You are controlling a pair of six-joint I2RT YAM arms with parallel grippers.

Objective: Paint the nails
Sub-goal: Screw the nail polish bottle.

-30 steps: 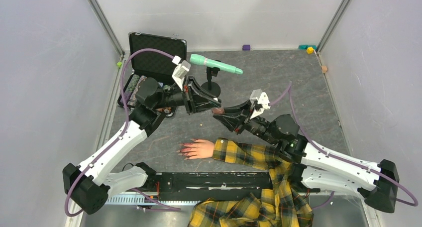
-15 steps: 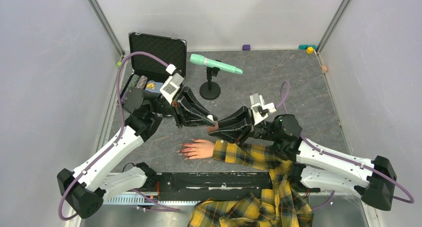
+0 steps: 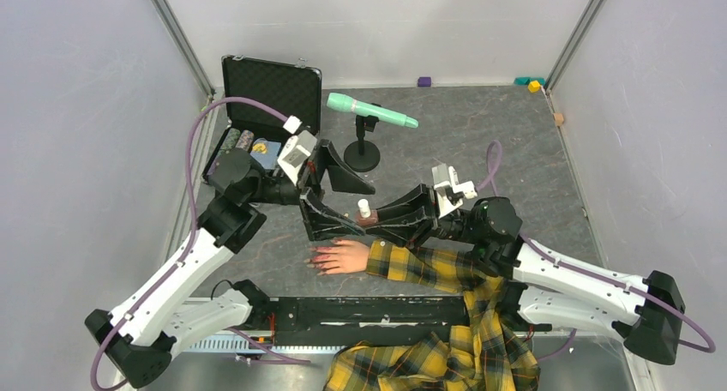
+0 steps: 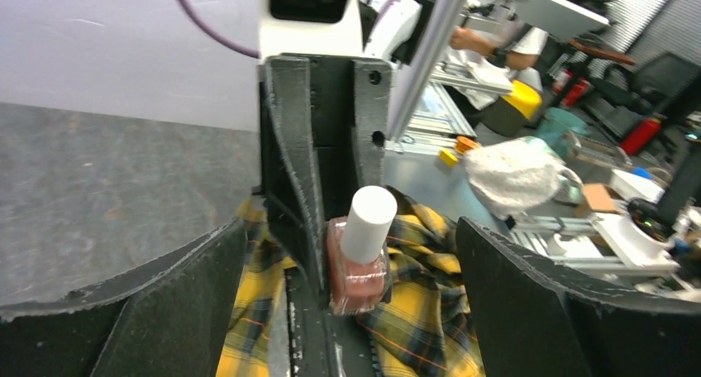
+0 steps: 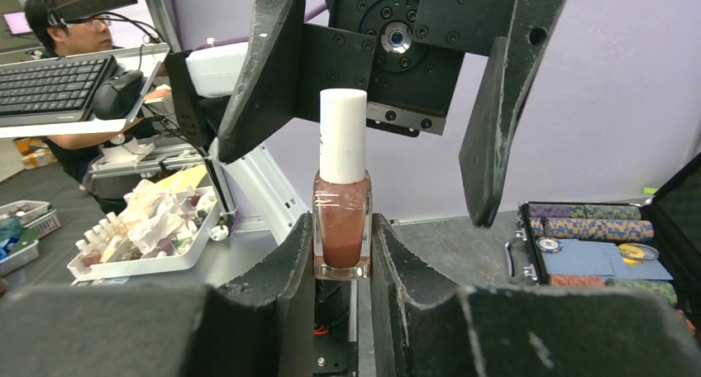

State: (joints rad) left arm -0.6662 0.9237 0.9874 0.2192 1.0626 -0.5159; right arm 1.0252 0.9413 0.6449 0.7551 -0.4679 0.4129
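Note:
A small polish bottle (image 5: pixel 341 228) with brownish-pink polish and a white cap stands upright, and my right gripper (image 5: pixel 341 257) is shut on its glass body. My left gripper (image 4: pixel 351 228) is open wide, one finger on either side of the white cap (image 4: pixel 368 224) without touching it. From above, the bottle (image 3: pixel 364 209) hangs just above the wrist of the pale mannequin hand (image 3: pixel 345 255). The hand lies flat on the grey table, its glossy red-pink nails (image 3: pixel 317 258) pointing left. A yellow plaid sleeve (image 3: pixel 420 267) covers its arm.
An open black case (image 3: pixel 267 87) holding poker chips sits at the back left. A teal microphone (image 3: pixel 370 111) rests on a black stand behind the grippers. Small coloured blocks (image 3: pixel 533 85) lie along the back wall. A black rail (image 3: pixel 360 309) runs along the near edge.
My left gripper, shut at the bottle's cap before, has opened wide; the cap stays on the bottle. Both grippers have moved nearer, towards the mannequin hand.

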